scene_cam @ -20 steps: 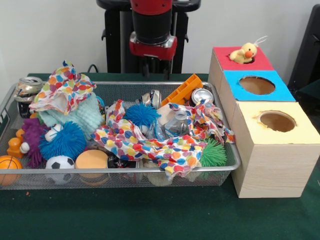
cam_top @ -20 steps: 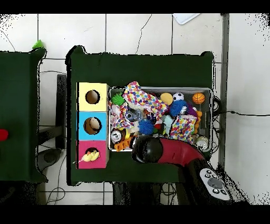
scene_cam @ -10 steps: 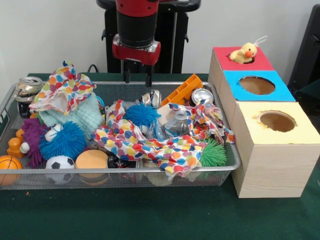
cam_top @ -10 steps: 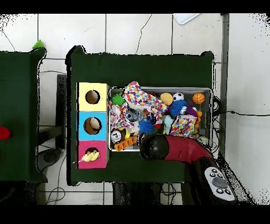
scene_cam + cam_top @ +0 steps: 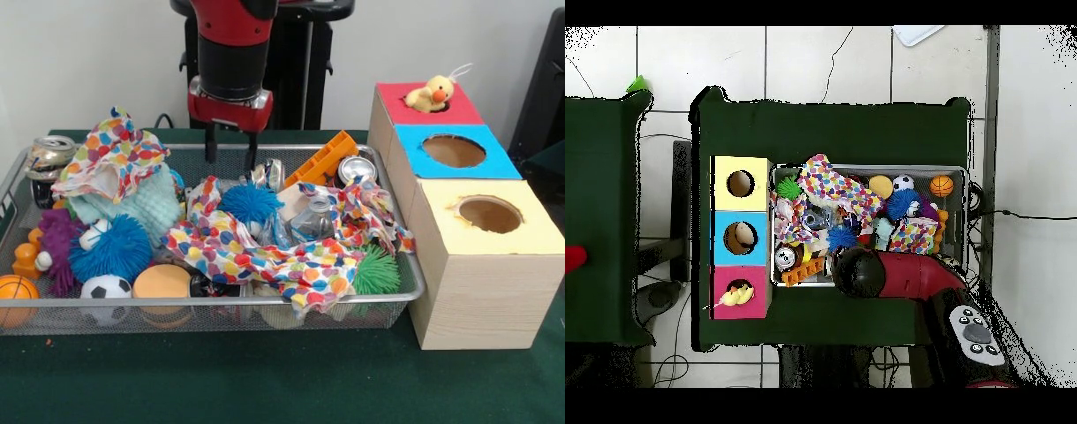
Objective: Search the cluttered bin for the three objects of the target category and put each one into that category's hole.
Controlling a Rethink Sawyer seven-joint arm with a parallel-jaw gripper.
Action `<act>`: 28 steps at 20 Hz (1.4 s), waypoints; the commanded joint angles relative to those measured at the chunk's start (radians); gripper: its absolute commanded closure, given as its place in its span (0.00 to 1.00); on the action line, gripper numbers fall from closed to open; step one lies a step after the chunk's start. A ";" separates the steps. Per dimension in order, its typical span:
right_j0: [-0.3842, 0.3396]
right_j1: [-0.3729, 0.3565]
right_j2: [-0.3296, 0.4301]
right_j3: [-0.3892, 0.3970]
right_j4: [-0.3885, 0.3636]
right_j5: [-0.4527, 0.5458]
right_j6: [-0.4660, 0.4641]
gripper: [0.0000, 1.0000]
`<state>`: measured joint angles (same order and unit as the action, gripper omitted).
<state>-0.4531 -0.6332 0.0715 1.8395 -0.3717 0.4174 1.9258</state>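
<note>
Your gripper (image 5: 229, 152) hangs empty with its fingers parted, above the far side of the wire bin (image 5: 402, 265), just behind the blue spiky ball (image 5: 250, 202). Further right, a yellow duck (image 5: 431, 94) sits in the red box's hole (image 5: 439, 104).

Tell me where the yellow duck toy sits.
Front view: the yellow duck toy rests in the red box's hole, top right, behind the blue box.

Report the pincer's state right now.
Pincer: open, holding nothing, hanging above the far side of the wire mesh bin.
</note>
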 commanded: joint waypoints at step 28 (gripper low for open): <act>-0.017 0.354 -0.141 -0.310 -0.271 -0.434 0.012 0.00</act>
<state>-0.4565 -0.3975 -0.0096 1.6862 -0.5593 0.0273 1.9258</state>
